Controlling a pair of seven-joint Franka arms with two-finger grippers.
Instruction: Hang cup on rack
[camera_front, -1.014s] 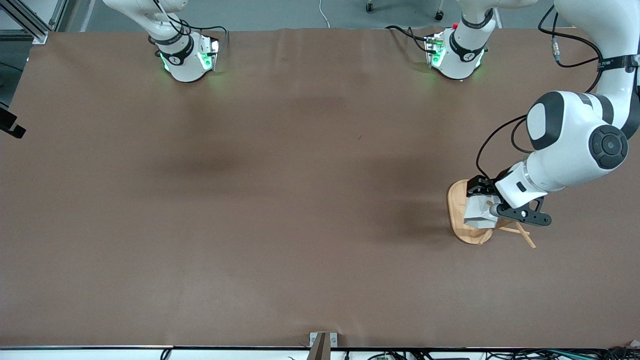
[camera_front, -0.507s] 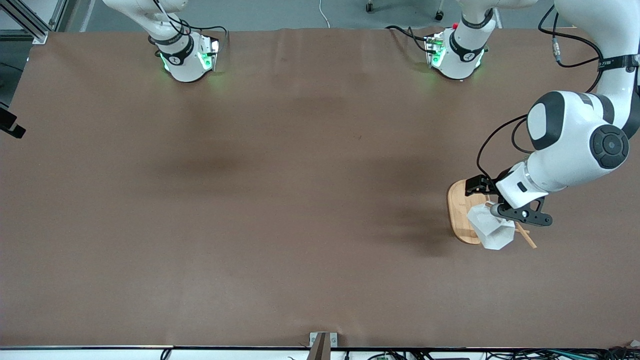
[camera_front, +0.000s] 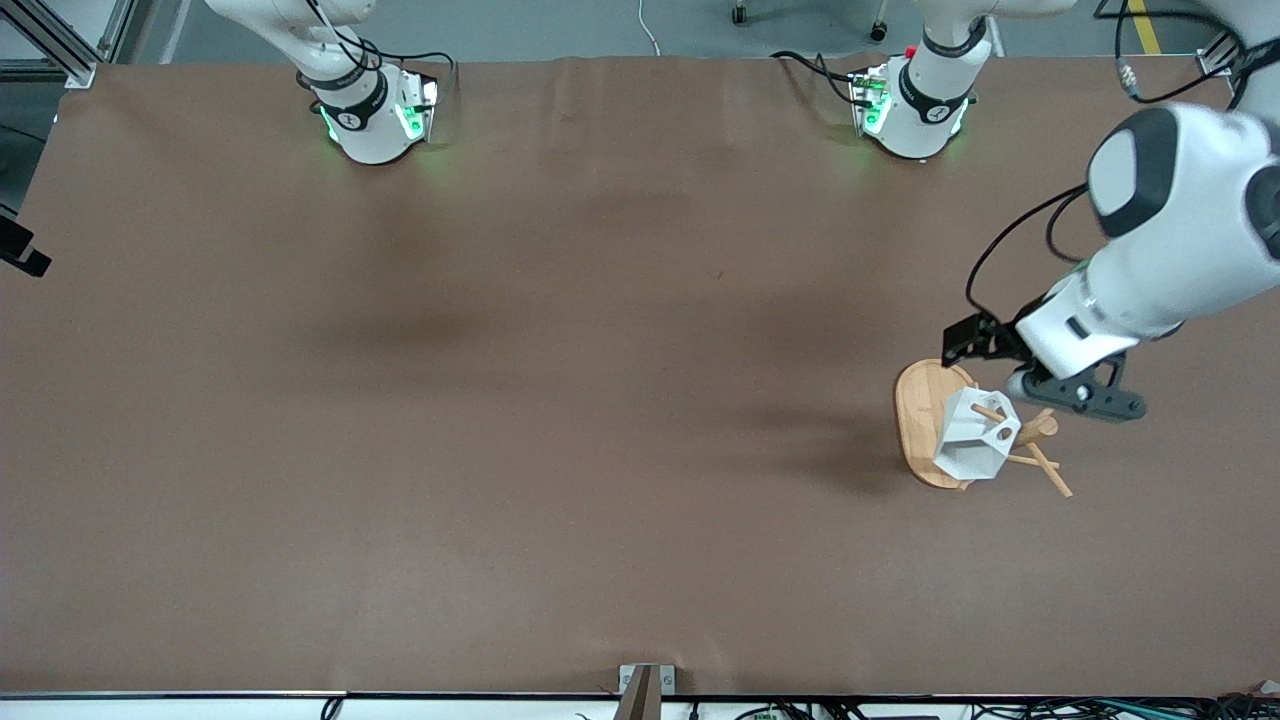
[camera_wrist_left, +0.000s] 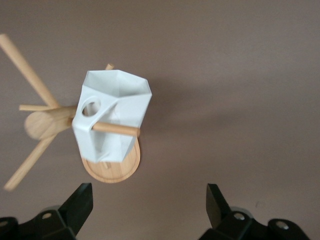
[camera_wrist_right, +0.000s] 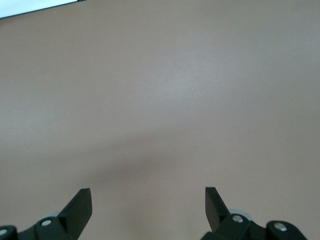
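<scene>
On the rack, your cup hangs empty from a peg; left gripper above and right gripper waiting, both spread wide.

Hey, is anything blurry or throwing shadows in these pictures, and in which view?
Front view: the left arm's upper joints are motion-smeared near the edge; the rack and cup throw a soft shadow toward the right arm's end. Left wrist view: one peg is blurred at its tip, the cup fairly sharp, the left gripper open. Right wrist view: bare table with a faint shadow, right gripper open.
</scene>
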